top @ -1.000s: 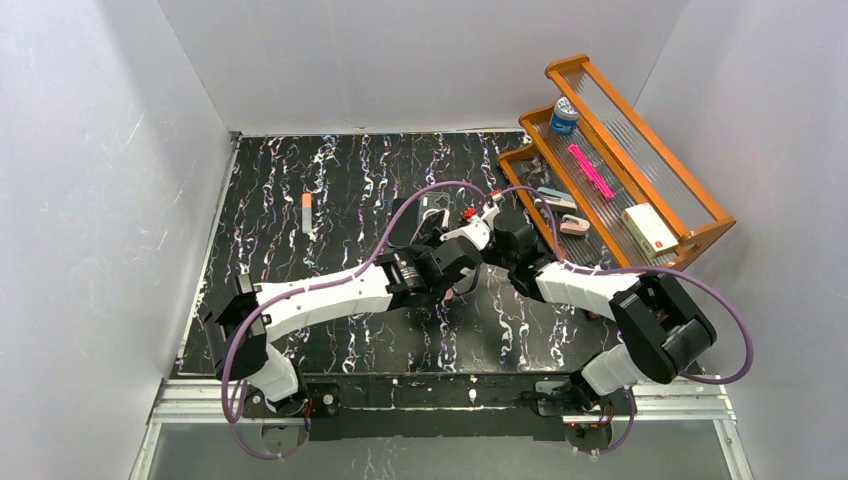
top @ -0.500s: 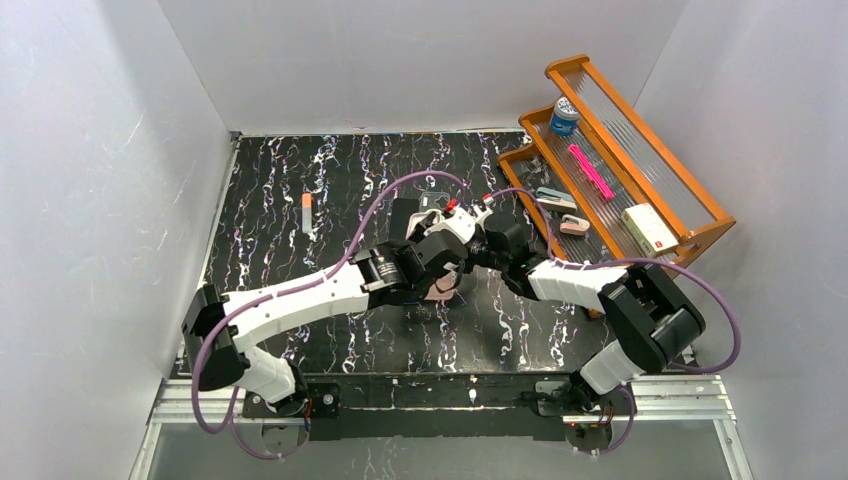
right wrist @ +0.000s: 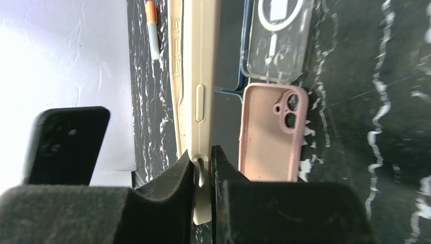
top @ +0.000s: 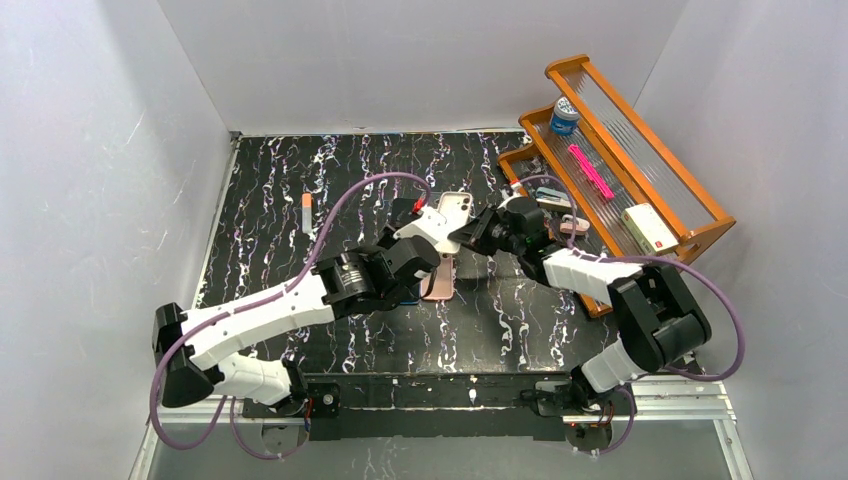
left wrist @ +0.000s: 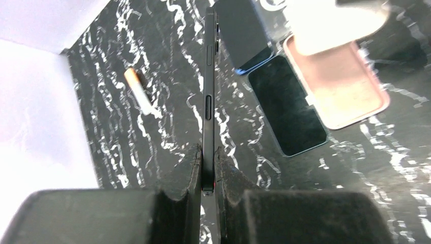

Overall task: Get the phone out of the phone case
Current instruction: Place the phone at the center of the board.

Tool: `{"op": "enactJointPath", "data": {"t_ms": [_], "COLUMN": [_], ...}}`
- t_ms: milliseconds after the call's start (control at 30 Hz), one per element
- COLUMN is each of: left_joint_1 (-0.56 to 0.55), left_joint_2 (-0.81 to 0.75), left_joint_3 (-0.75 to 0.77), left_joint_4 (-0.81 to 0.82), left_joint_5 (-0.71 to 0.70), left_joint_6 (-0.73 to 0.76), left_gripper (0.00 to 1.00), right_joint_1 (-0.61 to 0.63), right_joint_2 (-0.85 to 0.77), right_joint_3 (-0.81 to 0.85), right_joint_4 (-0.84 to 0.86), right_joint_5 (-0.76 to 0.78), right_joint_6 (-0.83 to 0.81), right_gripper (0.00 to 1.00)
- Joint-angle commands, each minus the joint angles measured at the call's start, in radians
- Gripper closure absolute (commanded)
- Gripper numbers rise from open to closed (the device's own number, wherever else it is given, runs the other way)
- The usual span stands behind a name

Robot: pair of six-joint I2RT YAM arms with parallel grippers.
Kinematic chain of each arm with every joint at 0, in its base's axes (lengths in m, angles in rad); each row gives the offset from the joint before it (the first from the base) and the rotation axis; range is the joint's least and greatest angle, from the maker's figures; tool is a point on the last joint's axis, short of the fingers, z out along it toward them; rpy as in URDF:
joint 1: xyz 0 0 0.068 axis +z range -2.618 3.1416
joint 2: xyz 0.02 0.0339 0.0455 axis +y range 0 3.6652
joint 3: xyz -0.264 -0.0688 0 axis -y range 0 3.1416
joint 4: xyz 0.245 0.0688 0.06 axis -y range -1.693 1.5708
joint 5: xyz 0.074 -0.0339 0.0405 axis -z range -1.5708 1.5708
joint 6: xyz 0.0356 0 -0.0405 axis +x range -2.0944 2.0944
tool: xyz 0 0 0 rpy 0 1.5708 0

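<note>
Black marbled worktop [top: 280,180] below. Your left hand [left wrist: 208,162] pinched tight on phone [left wrist: 209,91] — edge-on, long axis running straight out from fingertips. Right hand [right wrist: 202,162] nips beige phone case [right wrist: 195,76], just beside left hand — phone looks free of it.

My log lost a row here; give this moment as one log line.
left hand: shut on phone | right hand: shut on beige case | phone: out of beige case

No legible text, brand or number in any view.
Blue-capped container [top: 564,115] on the wooden rack [top: 566,66]: label print present, too small to read.
White box [top: 648,229], same rack: red marking, unreadable.
Clear case [right wrist: 277,51] on the counter [top: 280,200]: ring-and-bar mark only, no lettering.
</note>
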Motion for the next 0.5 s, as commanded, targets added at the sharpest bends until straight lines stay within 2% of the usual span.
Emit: {"op": "enactJointPath", "data": {"t_ms": [0, 233, 467], "left_joint_1": [0.024, 0.141, 0.191], "left_joint_2": [0.01, 0.081, 0.176], "left_joint_3": [-0.065, -0.188, -0.244], "left_joint_4": [-0.003, 0.115, 0.213], "left_joint_5": [-0.155, -0.092, -0.065], "left_joint_6": [0.028, 0.133, 0.198], "left_gripper": [1.0, 1.0, 1.0], "right_joint_1": [-0.068, -0.159, -0.203], "right_joint_2": [-0.107, -0.176, -0.163], "right_joint_3": [-0.014, -0.071, -0.106], "right_joint_4": [-0.031, -0.053, -0.004], "right_joint_5": [-0.004, -0.065, -0.155], "right_joint_6": [-0.092, -0.144, -0.143], "right_gripper": [0.99, 0.99, 0.99]}}
